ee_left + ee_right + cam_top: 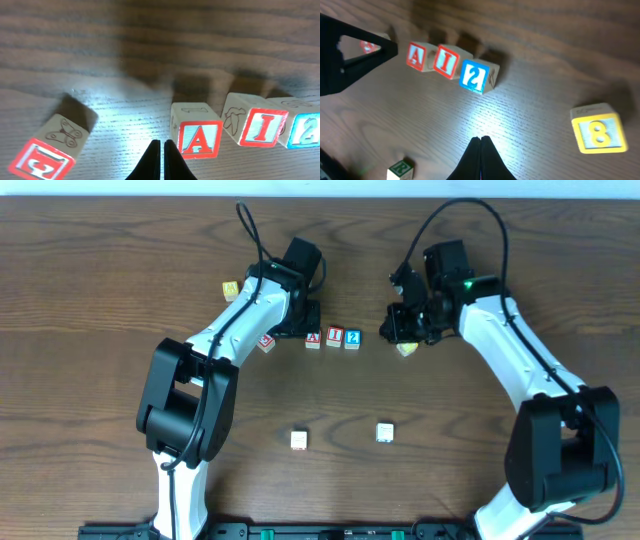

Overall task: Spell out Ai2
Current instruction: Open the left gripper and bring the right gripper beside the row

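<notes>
Three blocks sit in a row: A block (313, 339), with I block (334, 336) and 2 block (352, 338) just right of it, so I judge the word spelled. Left gripper (162, 149) beside the A block and right gripper (480, 144) farther right are pinched closed, empty.

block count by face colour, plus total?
Red-faced blocks: 3
Blue-faced block: 1
Yellow blocks: 2
Green block: 1
Pale blocks, colour unclear: 2
Total: 9
</notes>
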`<state>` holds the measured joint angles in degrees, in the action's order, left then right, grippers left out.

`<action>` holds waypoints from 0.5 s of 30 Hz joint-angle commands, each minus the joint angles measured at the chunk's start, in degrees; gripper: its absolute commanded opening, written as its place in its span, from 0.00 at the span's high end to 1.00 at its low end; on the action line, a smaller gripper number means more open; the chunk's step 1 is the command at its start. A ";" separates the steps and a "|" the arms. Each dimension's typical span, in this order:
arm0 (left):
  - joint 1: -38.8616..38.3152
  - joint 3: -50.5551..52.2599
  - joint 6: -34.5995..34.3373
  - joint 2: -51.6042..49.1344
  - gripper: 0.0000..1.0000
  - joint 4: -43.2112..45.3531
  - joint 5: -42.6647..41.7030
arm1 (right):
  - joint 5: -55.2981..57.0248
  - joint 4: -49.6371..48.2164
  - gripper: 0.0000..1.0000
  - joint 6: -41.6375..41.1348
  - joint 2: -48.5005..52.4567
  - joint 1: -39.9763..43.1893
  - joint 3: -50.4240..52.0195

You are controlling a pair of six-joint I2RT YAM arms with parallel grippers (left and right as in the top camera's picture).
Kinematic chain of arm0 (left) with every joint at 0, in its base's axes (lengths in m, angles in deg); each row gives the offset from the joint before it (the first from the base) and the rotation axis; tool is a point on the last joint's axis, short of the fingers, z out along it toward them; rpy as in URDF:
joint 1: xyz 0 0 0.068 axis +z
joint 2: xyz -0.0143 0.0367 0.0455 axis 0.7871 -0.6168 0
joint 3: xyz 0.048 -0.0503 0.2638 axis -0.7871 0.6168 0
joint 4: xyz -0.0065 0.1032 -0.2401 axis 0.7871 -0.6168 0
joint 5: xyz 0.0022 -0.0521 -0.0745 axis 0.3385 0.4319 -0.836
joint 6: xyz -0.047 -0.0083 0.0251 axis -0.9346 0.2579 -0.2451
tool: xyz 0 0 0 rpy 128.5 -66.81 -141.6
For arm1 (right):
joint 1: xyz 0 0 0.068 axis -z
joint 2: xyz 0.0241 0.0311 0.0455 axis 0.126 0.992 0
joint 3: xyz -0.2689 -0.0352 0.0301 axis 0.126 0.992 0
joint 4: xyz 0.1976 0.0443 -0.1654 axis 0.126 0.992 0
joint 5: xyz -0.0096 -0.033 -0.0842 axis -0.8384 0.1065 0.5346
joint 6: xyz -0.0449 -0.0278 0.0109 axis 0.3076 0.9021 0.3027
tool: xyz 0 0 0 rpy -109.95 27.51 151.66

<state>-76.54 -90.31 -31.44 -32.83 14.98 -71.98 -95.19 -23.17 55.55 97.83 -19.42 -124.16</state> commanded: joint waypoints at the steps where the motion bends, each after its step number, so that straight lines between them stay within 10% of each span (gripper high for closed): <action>1: -0.04 1.01 -2.84 -0.31 0.94 0.22 -1.09 | 1.27 -1.33 0.98 -2.56 -0.11 -1.86 1.95; 15: 0.85 5.97 -5.16 -0.31 0.94 6.49 -3.15 | 2.03 -8.28 0.99 -6.78 5.46 -2.89 5.51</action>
<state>-76.41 -84.62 -35.95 -32.83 20.84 -74.21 -92.22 -30.84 50.43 101.17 -22.11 -118.96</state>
